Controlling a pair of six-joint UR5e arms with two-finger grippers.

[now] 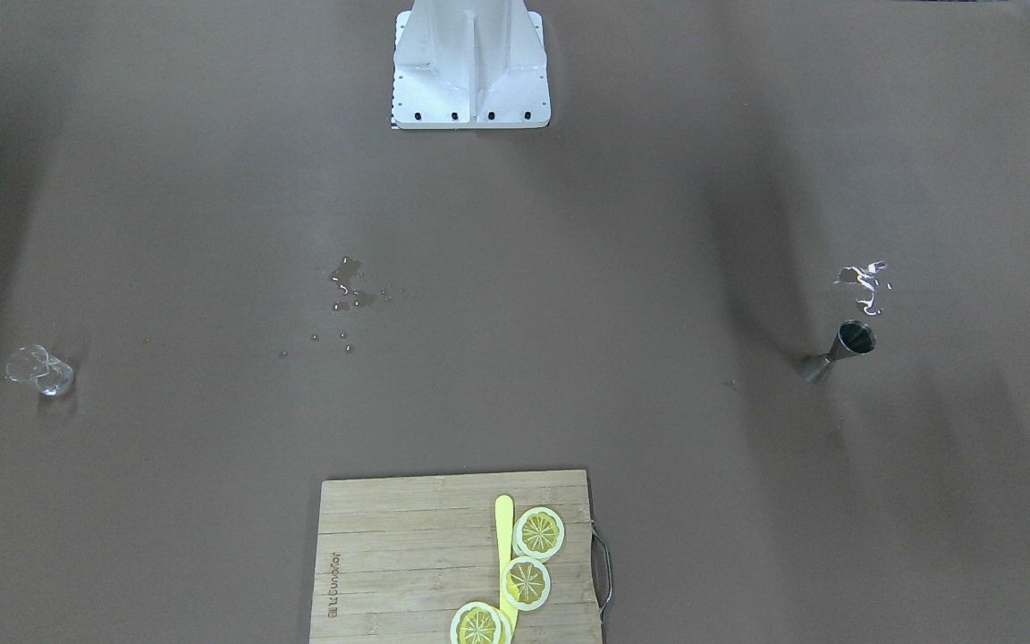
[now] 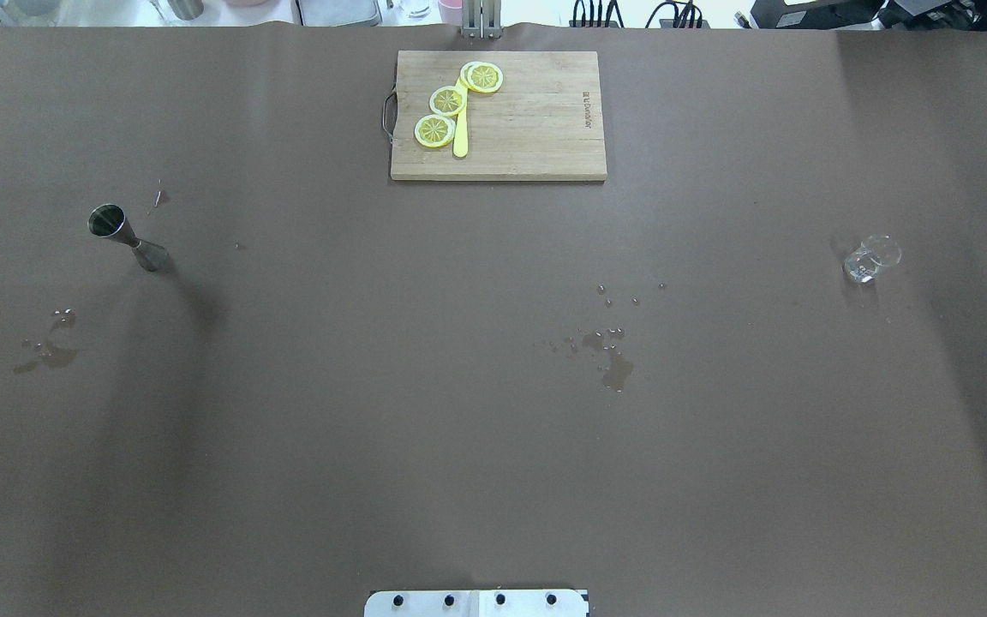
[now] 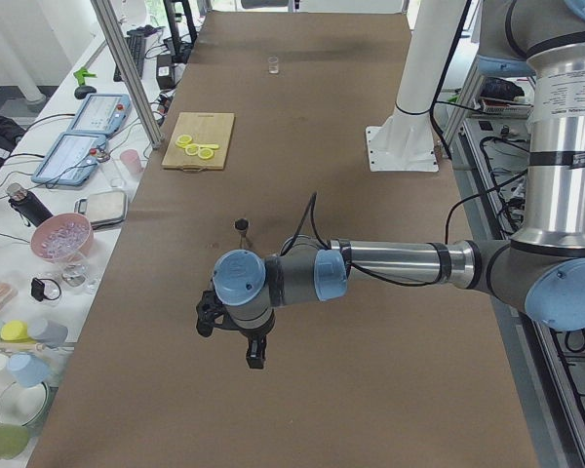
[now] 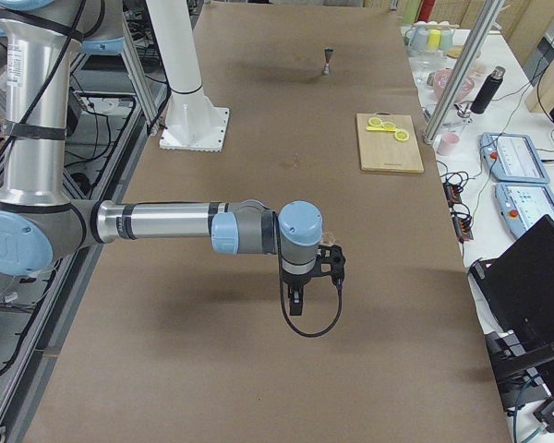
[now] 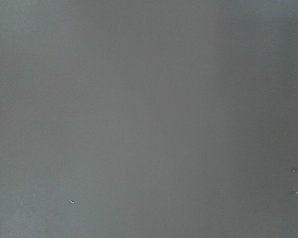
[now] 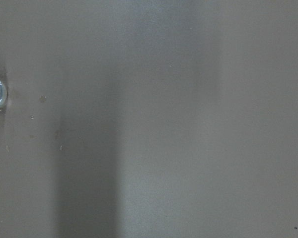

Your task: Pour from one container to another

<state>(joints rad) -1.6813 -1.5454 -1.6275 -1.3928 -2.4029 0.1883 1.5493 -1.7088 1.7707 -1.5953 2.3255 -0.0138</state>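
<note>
Left gripper (image 3: 256, 359), right gripper (image 4: 295, 305) hanging above brown counter (image 2: 493, 480); open or closed, cannot tell. Water drops (image 2: 613, 364) lying mid-counter. Shiny steel hourglass jigger (image 2: 127, 237) standing upright at 9 o'clock, long axis vertical, mouth facing up. Clear round glass (image 2: 869, 259) sitting at 3 o'clock. Bamboo board (image 2: 536, 128) lying at 12 o'clock.
</note>
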